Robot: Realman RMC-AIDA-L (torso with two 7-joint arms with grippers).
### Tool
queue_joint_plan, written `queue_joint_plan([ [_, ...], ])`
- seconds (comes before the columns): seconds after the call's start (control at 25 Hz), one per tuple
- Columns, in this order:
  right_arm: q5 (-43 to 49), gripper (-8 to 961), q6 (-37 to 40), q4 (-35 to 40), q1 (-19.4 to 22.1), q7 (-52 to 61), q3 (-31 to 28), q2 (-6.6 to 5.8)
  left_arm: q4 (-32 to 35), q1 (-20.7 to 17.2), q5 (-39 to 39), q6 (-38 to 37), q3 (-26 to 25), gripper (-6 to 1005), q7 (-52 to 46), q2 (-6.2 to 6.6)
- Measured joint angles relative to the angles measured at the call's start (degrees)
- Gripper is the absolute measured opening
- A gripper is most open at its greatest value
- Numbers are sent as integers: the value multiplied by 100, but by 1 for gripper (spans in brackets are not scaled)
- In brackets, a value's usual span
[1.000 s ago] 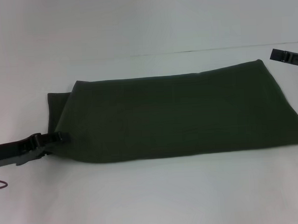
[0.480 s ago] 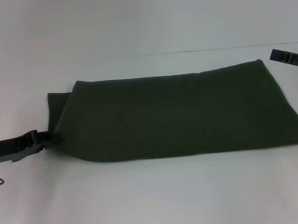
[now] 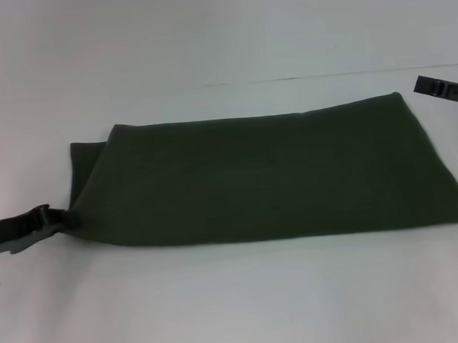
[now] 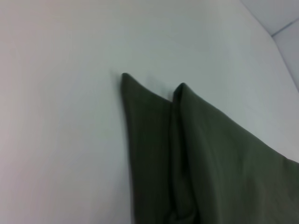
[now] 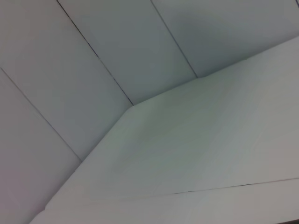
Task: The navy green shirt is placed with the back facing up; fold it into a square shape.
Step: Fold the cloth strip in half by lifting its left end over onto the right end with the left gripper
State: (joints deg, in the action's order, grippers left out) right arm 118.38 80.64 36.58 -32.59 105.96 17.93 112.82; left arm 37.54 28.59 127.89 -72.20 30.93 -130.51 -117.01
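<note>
Most of the folding looks done lengthwise: the shirt lies on the white table as a long dark green band running left to right, plain side up, with doubled layers showing at its left end. It is still much wider than deep, so by my judgement at least one crosswise fold is left before it is square. The left gripper reaches in low from the left edge, its tip touching the shirt's near left corner; its fingers are nearly shut on the cloth. The right gripper hangs parked at the far right, apart from the shirt, and its fingers cannot be read.
</note>
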Motion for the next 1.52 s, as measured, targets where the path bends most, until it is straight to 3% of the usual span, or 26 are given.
queue_joint_plan([
  [0.16,0,886,-75,-15,-35,-23,15,48,155,-196,-127,-32,-61,56,14,-21],
  [0.52,-210,885,-156,-30,-100,-154,50,243,492,-791,-575,-67,-452,22,223,-72],
  [0.68,-216,885,-237,-100,-181,-210,57,340,538,-1037,-602,-144,-928,22,406,-2],
  [0.96,-221,885,-399,-419,-408,-423,62,389,768,-1399,-607,-245,-1311,23,451,136],
  [1.32,-221,886,-532,-459,-515,-498,142,432,975,-1567,-650,-446,-1603,21,426,324],
  [1.52,-219,886,-494,-459,-392,-538,142,406,1130,-1364,-1300,-1512,-1704,21,696,217],
])
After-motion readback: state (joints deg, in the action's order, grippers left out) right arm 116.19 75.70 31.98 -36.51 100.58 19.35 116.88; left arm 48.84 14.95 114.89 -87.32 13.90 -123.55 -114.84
